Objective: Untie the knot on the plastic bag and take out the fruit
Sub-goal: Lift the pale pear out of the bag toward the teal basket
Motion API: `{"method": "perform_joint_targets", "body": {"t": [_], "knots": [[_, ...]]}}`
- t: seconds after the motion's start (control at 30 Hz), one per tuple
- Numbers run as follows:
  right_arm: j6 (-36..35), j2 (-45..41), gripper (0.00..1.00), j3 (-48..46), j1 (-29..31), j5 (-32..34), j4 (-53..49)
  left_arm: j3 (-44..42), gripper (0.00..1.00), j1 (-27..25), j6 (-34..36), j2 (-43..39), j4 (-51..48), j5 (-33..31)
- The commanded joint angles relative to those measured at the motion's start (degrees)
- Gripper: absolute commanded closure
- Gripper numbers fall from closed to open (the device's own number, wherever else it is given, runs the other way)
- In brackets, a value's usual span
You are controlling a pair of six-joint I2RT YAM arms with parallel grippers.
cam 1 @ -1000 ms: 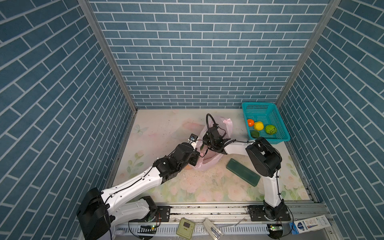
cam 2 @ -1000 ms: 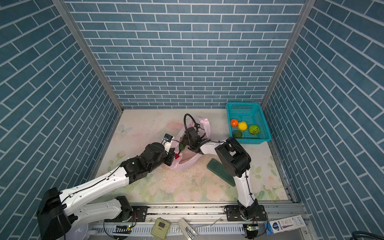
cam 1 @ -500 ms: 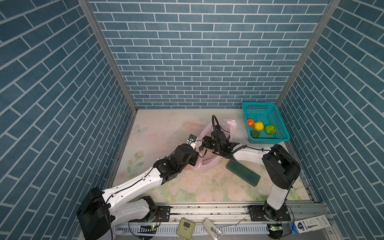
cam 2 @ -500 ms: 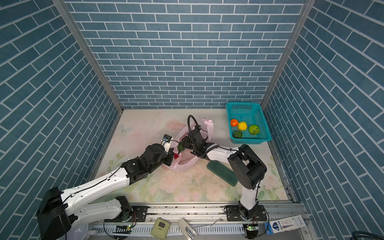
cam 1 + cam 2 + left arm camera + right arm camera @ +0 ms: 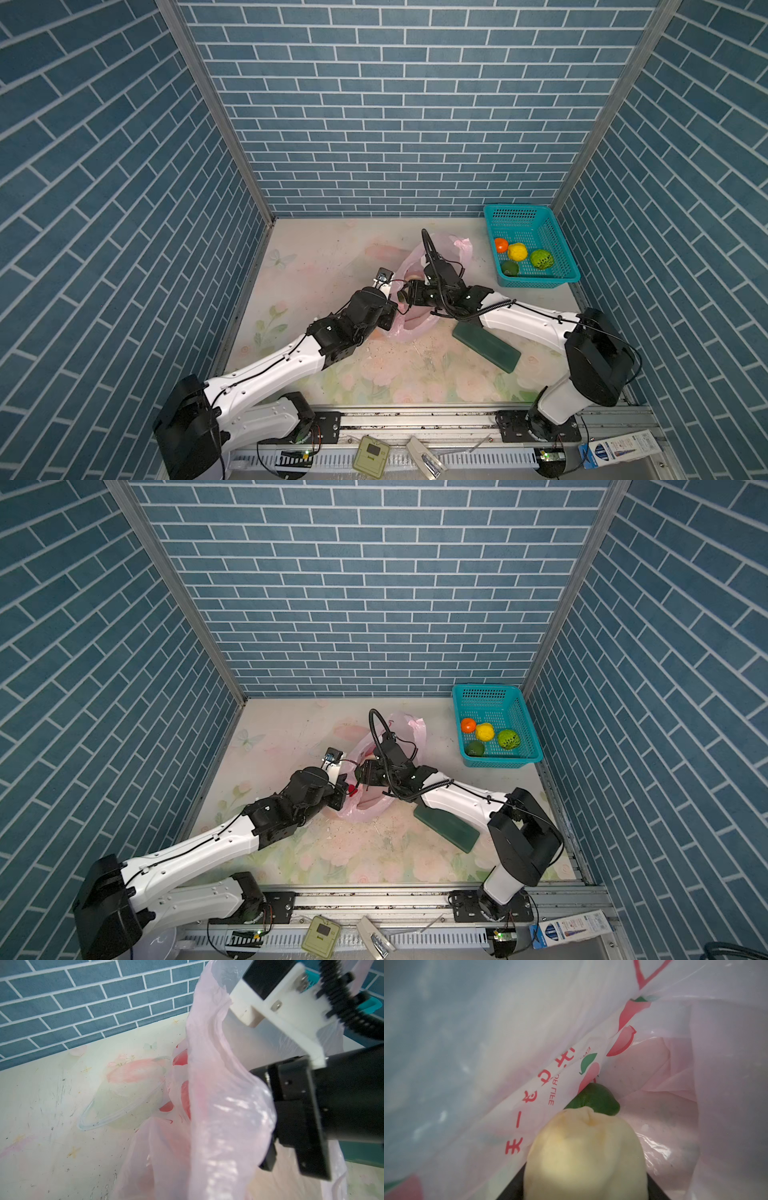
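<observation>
Inside thin translucent pale-pink plastic bag [image 5: 417, 329], right gripper [image 5: 406, 296] clasps cream-white round toy fruit [image 5: 583, 1157] — withdraw slowly through the mouth, left gripper [image 5: 392, 312] pinched shut on the rim holding it open

Teal perforated basket [image 5: 515, 214] [image 5: 484, 694] stands at the far right corner of the floral table cover [image 5: 324, 257]. Flat dark green block [image 5: 486, 347] [image 5: 446, 827] lies front right, well apart from the basket. Beige device [image 5: 371, 453], white box [image 5: 424, 455] and blue-white carton [image 5: 621, 449] lie along the front rail.
</observation>
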Motion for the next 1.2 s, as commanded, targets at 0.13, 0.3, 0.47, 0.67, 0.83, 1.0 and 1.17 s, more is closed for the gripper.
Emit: {"method": "perform_joint_targets", "body": {"t": [0.13,0.3,0.47,0.67,0.83,1.0,1.17], "knots": [[-4.21,-5.96,0.51,8.45,0.20,1.03,-11.85,-1.00,1.00,0.16,0.63,-1.23,0.24,-1.00],[-5.13,-7.86,0.51,13.45,0.25,0.28,-16.45,-1.17,1.00,0.17,0.50,-1.16,0.43,-0.78],[-7.04,-9.08,0.50,19.54,-0.01,1.19,-20.44,-1.17,1.00,0.12,0.63,-1.01,0.51,-0.69],[-8.17,-10.11,0.50,25.61,-4.64,-0.43,-23.97,-1.01,1.00,0.11,0.67,-0.70,0.43,-0.42],[-8.97,-12.34,0.49,28.04,-11.70,-2.59,-26.11,-0.82,1.00,0.18,0.89,-0.80,0.28,-0.42],[-10.99,-14.59,0.48,28.71,-19.70,-2.97,-28.59,-0.73,1.00,0.11,0.98,-0.90,-0.12,-0.51],[-11.13,-14.86,0.48,25.49,-30.79,-6.38,-28.74,-0.73,1.00,0.11,0.87,-0.70,-0.15,-0.43]]}}
